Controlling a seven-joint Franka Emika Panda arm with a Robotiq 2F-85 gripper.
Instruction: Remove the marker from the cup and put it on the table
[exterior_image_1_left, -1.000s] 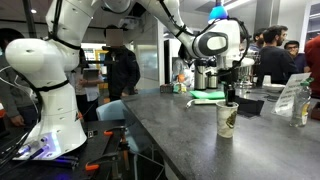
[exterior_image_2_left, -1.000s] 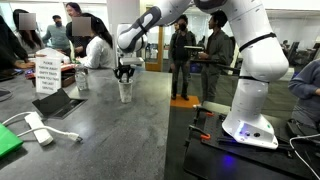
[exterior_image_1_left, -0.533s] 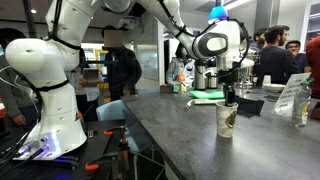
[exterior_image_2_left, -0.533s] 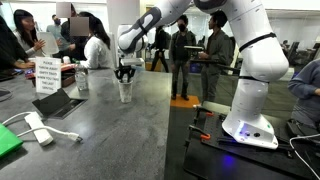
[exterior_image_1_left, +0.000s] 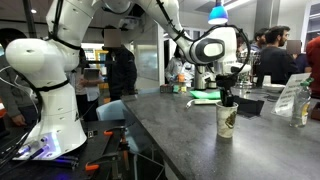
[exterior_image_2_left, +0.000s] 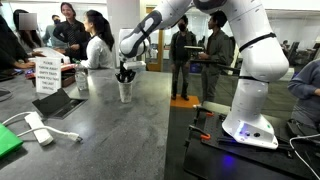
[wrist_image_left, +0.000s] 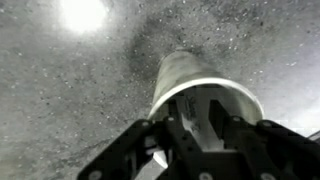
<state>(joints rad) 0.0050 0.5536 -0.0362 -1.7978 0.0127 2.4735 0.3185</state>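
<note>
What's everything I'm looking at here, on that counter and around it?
counter: one, dark grey, long
cup: one, white paper with dark print, on the counter below the gripper
marker: none I can make out
sign: one, white with print, standing on the counter
adapter: one, white with a cable, lying on the counter
green object: one, flat, on the counter behind the cup
people: several, in the background
robot arm: one, white, base beside the counter
gripper: one, black, at the cup's mouth
</note>
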